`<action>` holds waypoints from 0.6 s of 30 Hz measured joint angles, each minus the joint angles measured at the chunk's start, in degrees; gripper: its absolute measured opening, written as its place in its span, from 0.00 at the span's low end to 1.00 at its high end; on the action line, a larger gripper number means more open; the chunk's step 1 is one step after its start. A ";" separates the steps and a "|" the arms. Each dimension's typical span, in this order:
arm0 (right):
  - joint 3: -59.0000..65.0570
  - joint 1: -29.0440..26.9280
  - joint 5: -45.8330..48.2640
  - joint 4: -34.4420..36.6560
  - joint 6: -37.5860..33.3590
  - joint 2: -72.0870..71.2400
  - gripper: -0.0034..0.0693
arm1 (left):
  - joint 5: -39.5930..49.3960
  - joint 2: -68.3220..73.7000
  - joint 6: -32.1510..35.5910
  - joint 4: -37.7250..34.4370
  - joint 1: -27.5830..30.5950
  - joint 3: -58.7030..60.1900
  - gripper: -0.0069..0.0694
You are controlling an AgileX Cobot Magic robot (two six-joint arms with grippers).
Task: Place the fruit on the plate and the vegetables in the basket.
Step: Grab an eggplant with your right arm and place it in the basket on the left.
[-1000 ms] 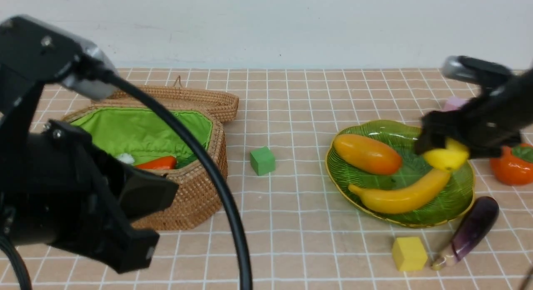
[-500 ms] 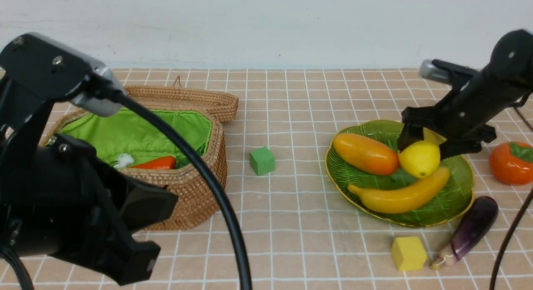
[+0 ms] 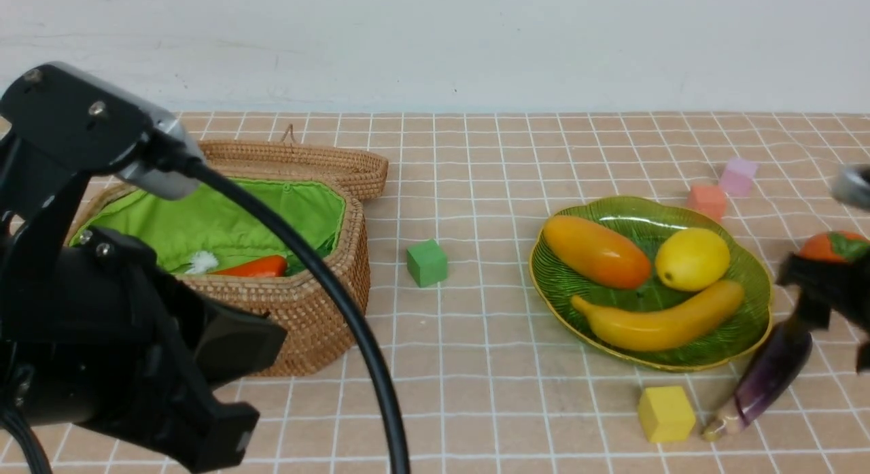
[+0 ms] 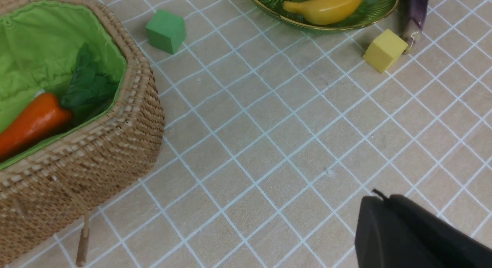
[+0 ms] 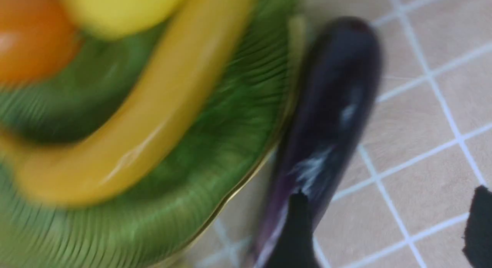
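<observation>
On the green plate (image 3: 544,283) lie a mango (image 3: 597,251), a lemon (image 3: 692,258) and a banana (image 3: 663,321). A persimmon (image 3: 826,246) sits on the table to its right, partly behind my right gripper (image 3: 836,338). That gripper (image 5: 388,198) is open and blurred, low beside the purple eggplant (image 5: 330,106); one finger overlaps the eggplant and only bare table shows between the fingers. The eggplant (image 3: 768,375) lies against the plate's near right rim. A carrot (image 3: 255,266) with green leaves rests in the wicker basket (image 3: 299,311). My left gripper (image 4: 378,200) is shut and empty above the table.
A green cube (image 3: 427,262) stands between basket and plate. In front of the plate sits a yellow cube (image 3: 666,413), next to the eggplant's stem. Orange (image 3: 707,200) and pink (image 3: 738,177) cubes lie behind the plate. The basket lid (image 3: 306,161) lies open behind it.
My right gripper let the lemon go on the plate, then swung off to the right and down beside the eggplant. The left arm shifted only slightly.
</observation>
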 joint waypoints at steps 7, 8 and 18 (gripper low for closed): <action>3.29 -1.63 -6.80 8.37 -3.83 5.29 0.90 | 0.11 0.00 0.00 -0.86 0.00 0.00 0.07; 3.29 -1.63 -6.80 9.25 -4.79 5.76 0.90 | 0.11 0.00 0.00 -0.86 0.00 0.00 0.08; 3.35 -1.63 -8.23 15.53 -14.07 8.82 0.86 | 0.27 0.00 0.00 -1.14 0.00 0.00 0.08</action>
